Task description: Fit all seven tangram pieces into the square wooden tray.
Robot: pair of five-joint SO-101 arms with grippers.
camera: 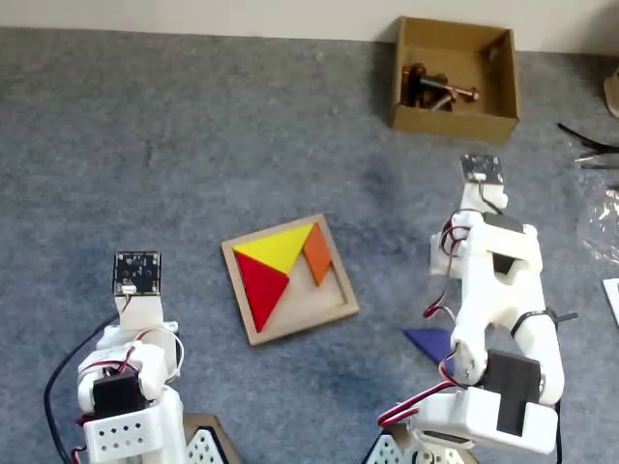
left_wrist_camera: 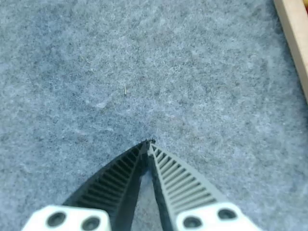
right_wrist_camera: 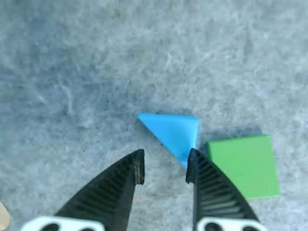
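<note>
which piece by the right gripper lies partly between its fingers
The blue triangle: one corner reaches into the open right gripper's gap, while the green square lies wholly outside the fingers.

- Grey-blue carpet table cover (camera: 145,145): fibrous cloth, rough, matt.
- Square pale wooden tray (camera: 306,326), frame centre: bare wood, smooth, matt.
- Yellow triangular piece (camera: 276,248), red triangular piece (camera: 261,285) and orange piece (camera: 317,253) in the tray: smooth painted faces, low sheen.
- Light blue triangular piece (right_wrist_camera: 174,132) and green square piece (right_wrist_camera: 243,165): smooth, evenly coated, matt.
- Left gripper (left_wrist_camera: 147,143) and right gripper (right_wrist_camera: 165,166): black plastic, ribbed inner faces, matt.
- White arm housings (camera: 503,280), frame right: smooth plastic, slight gloss.
- Brown cardboard box (camera: 455,121), upper right: matt paper board; copper-coloured metal parts (camera: 435,92) inside, glossy.
</note>
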